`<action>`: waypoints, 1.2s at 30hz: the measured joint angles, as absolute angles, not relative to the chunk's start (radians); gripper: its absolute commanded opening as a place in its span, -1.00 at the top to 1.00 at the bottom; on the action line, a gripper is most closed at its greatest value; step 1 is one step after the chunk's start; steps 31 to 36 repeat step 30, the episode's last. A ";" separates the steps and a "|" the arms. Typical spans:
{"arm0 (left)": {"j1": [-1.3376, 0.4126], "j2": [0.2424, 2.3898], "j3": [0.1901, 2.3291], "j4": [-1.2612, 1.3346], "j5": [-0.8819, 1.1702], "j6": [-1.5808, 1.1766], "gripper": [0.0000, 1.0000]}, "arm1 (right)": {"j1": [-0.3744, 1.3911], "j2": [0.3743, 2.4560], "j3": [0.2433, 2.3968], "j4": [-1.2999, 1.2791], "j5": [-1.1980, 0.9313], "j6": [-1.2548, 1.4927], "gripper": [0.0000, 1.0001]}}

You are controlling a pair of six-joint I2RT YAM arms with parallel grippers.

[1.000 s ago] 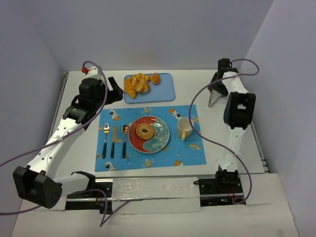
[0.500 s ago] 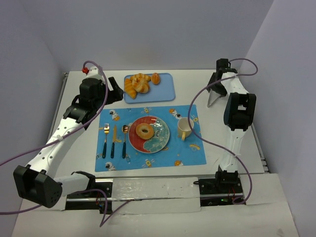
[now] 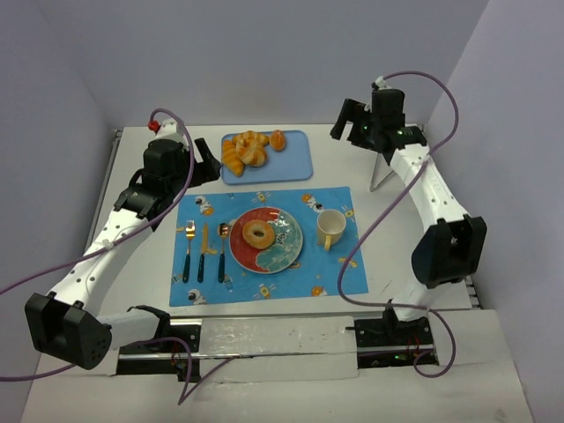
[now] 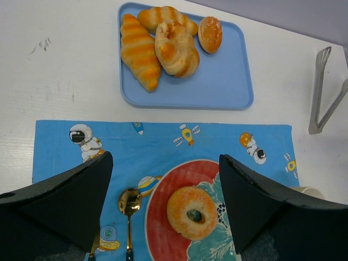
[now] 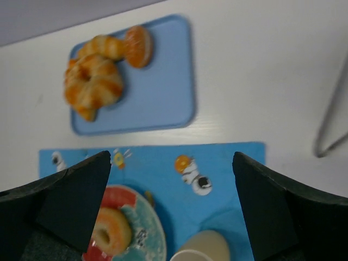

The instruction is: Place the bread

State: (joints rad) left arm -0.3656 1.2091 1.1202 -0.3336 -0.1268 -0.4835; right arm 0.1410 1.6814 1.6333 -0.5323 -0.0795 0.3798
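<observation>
The bread (image 3: 259, 233) lies on the plate (image 3: 286, 253) at centre frame. The left jaws, upper left, and the right jaws, upper right, gape empty.

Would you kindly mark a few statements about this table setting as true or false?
1. The bread lies on the plate. True.
2. The left gripper holds the bread. False: it is open and empty, above the table.
3. The yellow cup stands on the plate. False: it stands on the placemat, right of the plate.
4. The tongs lie on the bare table, off the placemat. True.
</observation>
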 measured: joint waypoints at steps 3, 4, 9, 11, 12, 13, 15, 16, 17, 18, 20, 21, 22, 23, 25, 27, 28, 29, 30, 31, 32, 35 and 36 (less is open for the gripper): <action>-0.369 1.209 1.120 -0.334 -0.127 -0.480 -0.78 | 0.213 1.594 1.547 -0.474 -0.160 0.384 -1.00; -0.371 1.209 1.120 -0.334 -0.128 -0.477 -0.78 | 0.233 1.571 1.526 -0.461 -0.178 0.385 -1.00; -0.375 1.209 1.120 -0.335 -0.142 -0.465 -0.78 | 0.350 1.462 1.412 -0.385 -0.249 0.395 -1.00; -0.376 1.212 1.120 -0.336 -0.149 -0.463 -0.78 | 0.386 1.418 1.374 -0.360 -0.270 0.398 -1.00; -0.377 1.214 1.120 -0.336 -0.152 -0.462 -0.78 | 0.405 1.396 1.363 -0.352 -0.281 0.399 -1.00; -0.377 1.217 1.120 -0.336 -0.154 -0.461 -0.78 | 0.419 1.377 1.359 -0.344 -0.286 0.399 -1.00; -0.377 1.225 1.120 -0.337 -0.157 -0.459 -0.78 | 0.432 1.349 1.357 -0.323 -0.290 0.399 -1.00; -0.378 1.229 1.120 -0.338 -0.157 -0.459 -0.78 | 0.432 1.339 1.357 -0.313 -0.290 0.399 -1.00; -0.378 1.233 1.120 -0.340 -0.158 -0.459 -0.78 | 0.432 1.328 1.357 -0.300 -0.292 0.399 -1.00; -0.378 1.236 1.120 -0.341 -0.158 -0.459 -0.78 | 0.432 1.322 1.355 -0.286 -0.296 0.399 -1.00; -0.378 1.239 1.120 -0.341 -0.160 -0.458 -0.78 | 0.432 1.315 1.349 -0.268 -0.303 0.400 -1.00; -0.378 1.240 1.120 -0.342 -0.161 -0.458 -0.78 | 0.432 1.314 1.346 -0.260 -0.308 0.400 -1.00; -0.378 1.240 1.120 -0.342 -0.163 -0.458 -0.78 | 0.432 1.314 1.340 -0.252 -0.311 0.401 -1.00; -0.378 1.240 1.120 -0.342 -0.165 -0.458 -0.78 | 0.432 1.314 1.334 -0.247 -0.316 0.402 -1.00; -0.378 1.240 1.120 -0.342 -0.168 -0.458 -0.78 | 0.432 1.314 1.326 -0.247 -0.323 0.403 -1.00; -0.378 1.240 1.120 -0.342 -0.171 -0.457 -0.78 | 0.432 1.314 1.322 -0.247 -0.327 0.403 -1.00; -0.378 1.240 1.120 -0.342 -0.171 -0.456 -0.78 | 0.432 1.314 1.322 -0.247 -0.329 0.403 -1.00; -0.378 1.240 1.120 -0.342 -0.172 -0.456 -0.78 | 0.432 1.314 1.322 -0.247 -0.331 0.403 -1.00; -0.378 1.241 1.120 -0.342 -0.172 -0.455 -0.78 | 0.432 1.314 1.322 -0.247 -0.331 0.403 -1.00; -0.378 1.241 1.120 -0.342 -0.172 -0.455 -0.78 | 0.432 1.314 1.322 -0.247 -0.331 0.403 -1.00; -0.378 1.241 1.120 -0.342 -0.172 -0.455 -0.78 | 0.432 1.314 1.322 -0.247 -0.331 0.403 -1.00; -0.378 1.241 1.120 -0.342 -0.172 -0.455 -0.78 | 0.432 1.314 1.322 -0.247 -0.331 0.403 -1.00; -0.378 1.241 1.120 -0.342 -0.172 -0.455 -0.78 | 0.432 1.314 1.322 -0.247 -0.331 0.403 -1.00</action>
